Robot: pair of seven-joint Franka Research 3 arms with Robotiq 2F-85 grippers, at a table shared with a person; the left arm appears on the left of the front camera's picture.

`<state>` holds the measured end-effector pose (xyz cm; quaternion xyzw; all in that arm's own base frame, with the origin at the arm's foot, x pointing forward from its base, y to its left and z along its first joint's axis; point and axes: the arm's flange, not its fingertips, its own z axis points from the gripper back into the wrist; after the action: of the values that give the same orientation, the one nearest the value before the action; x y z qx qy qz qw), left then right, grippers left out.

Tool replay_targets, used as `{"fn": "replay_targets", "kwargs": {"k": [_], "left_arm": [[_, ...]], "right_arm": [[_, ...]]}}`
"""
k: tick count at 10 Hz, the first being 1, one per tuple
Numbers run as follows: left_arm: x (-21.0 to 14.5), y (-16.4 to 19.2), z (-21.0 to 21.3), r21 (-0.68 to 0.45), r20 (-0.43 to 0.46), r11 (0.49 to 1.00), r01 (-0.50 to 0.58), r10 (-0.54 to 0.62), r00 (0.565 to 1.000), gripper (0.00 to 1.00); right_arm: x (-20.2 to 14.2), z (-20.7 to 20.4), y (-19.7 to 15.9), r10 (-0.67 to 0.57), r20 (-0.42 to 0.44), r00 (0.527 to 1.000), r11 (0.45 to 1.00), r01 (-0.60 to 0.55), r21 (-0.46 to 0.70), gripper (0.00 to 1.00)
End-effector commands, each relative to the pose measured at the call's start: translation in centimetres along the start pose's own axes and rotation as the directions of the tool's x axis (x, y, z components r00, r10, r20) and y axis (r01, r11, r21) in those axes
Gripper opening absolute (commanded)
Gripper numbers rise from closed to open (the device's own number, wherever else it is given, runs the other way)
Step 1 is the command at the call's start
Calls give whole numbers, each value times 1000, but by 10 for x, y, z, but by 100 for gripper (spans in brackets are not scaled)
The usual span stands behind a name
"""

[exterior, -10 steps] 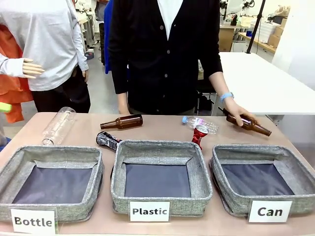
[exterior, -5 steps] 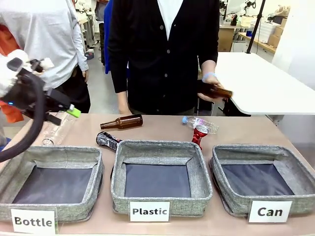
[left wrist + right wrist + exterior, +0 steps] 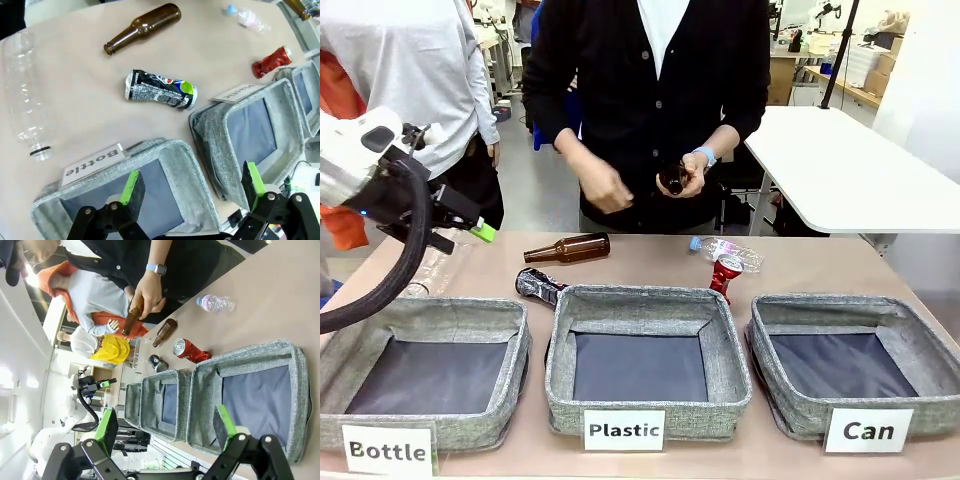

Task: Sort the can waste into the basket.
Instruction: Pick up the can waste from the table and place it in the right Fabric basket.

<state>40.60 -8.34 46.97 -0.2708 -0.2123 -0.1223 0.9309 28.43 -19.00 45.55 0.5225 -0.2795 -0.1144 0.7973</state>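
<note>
Both cans lie on the surface [image 3: 650, 262], behind the row of baskets, neither yet sorted.

Black-and-silver can [image 3: 540, 285] on its side, dented, just off the far left corner of the "Plastic" basket [image 3: 640, 300]. Red can [image 3: 725, 272] crumpled, tilted against that basket's far right corner, near the "Can" basket [image 3: 820, 305], which has nothing in it.

Left gripper [image 3: 472, 224] hangs over the left end of the surface, pads spread wide, nothing between them. Its wrist camera looks down past the "Bottle" basket [image 3: 165, 150] at the patterned can, so it seems lined up for that one (a judgement; no contact made).

Right gripper [image 3: 165, 424] likewise spread and empty, poised on the near side of the "Can" basket; the red can is its closer pick.

Person at the far side holds a brown bottle [image 3: 672, 178] in one hand [image 3: 692, 175], lifted off the surface, likely keeping non-can items out of the way. Another brown bottle [image 3: 570, 248] and a small plastic bottle [image 3: 730, 250] lie behind the cans, apart from them
</note>
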Motion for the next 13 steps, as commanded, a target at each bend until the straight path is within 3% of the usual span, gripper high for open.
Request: {"fn": "replay_targets", "kwargs": {"k": [1, 3, 5, 7, 8, 9, 11, 13], "left_arm": [[28, 12, -25, 6, -45, 1000, -10, 10, 999, 100], [64, 29, -64, -23, -59, 1000, -2, 0, 998, 100], [74, 41, -64, -34, -84, 999, 20, -23, 996, 100], [49, 71, 12, -274, -97, 959, 71, -101, 990, 100], [23, 85, 56, -419, -100, 894, 160, -221, 970, 100], [-6, 99, 95, -492, -59, 835, 245, -313, 948, 100], [-68, 148, 176, -417, 130, 875, 248, -212, 969, 100], [-109, 209, 234, -362, 231, 914, 183, -102, 968, 100]], "right_arm": [[4, 0, -1, 27, 16, 1000, 999, -27, 20, 100], [4, 0, -1, 27, 16, 1000, 999, -27, 20, 100], [4, 0, -1, 27, 16, 1000, 999, -27, 20, 100], [4, 0, -1, 27, 16, 1000, 999, -27, 20, 100], [4, 0, -1, 27, 16, 1000, 999, -27, 20, 100], [4, 0, -1, 27, 16, 1000, 999, -27, 20, 100], [4, 0, -1, 27, 16, 1000, 999, -27, 20, 100], [4, 0, -1, 27, 16, 1000, 999, -27, 20, 100]]}}
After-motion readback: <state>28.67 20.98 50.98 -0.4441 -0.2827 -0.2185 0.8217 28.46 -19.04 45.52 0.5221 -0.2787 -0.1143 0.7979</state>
